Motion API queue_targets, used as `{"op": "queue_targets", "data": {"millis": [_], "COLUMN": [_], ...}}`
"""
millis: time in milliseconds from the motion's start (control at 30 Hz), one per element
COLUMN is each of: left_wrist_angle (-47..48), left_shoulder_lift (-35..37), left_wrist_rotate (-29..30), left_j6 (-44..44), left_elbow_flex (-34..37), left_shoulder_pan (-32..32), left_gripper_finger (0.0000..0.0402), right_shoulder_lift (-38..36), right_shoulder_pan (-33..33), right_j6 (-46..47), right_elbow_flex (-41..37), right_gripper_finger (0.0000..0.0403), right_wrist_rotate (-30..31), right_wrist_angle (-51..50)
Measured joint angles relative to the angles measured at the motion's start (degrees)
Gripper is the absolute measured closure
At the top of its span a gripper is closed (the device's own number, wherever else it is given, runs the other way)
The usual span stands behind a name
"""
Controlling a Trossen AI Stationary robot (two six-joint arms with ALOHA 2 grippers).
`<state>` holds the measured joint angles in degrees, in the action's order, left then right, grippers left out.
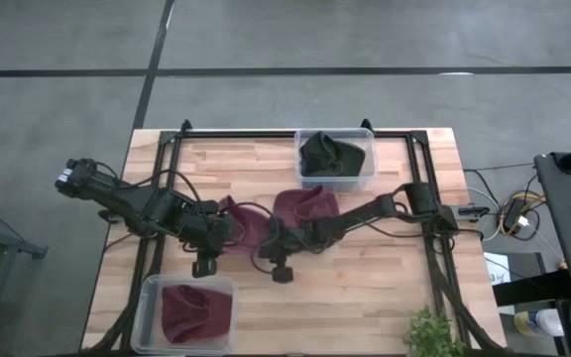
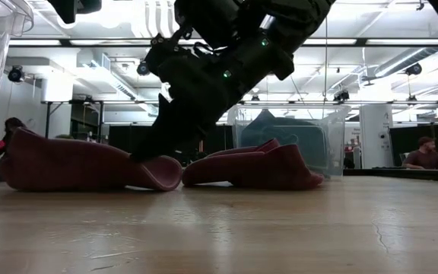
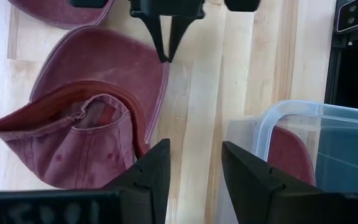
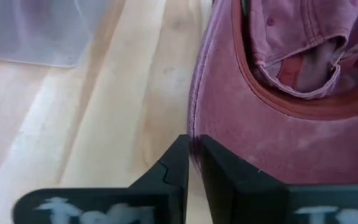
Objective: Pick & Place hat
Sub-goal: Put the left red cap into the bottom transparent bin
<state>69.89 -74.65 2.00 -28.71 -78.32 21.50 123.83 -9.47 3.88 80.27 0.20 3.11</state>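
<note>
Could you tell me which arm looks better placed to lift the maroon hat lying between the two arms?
Right. Its pincer is already at the brim edge of the maroon hat, whereas the left pincer stands open beside it, gripping nothing.

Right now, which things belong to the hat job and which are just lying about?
Job: maroon cap, the right gripper at its brim; second maroon cap; clear bin holding a maroon hat; second clear bin holding a dark hat; left gripper, open.
Lying about: potted plant; cables beside the table.
</note>
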Motion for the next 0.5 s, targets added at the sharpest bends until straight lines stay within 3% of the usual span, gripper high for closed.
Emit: {"op": "queue_targets", "data": {"millis": [333,500], "left_wrist_angle": [0.0,0.0], "left_shoulder_lift": [0.0,0.0], "left_wrist_rotate": [0.0,0.0], "left_j6": [0.2,0.2], "left_elbow_flex": [0.0,0.0], "left_shoulder_pan": [0.0,0.0], "left_gripper_finger": [0.0266,0.0266], "right_shoulder_lift": [-0.1,-0.1], "right_shoulder_pan": [-1.1,-1.4], "right_j6": [-0.2,-0.4], "right_elbow_flex": [0.0,0.0], "right_gripper_finger": [0.0259,0.0224], "right_wrist_rotate": [5.6,7.3], "right_wrist_angle": [0.5,1.4]}}
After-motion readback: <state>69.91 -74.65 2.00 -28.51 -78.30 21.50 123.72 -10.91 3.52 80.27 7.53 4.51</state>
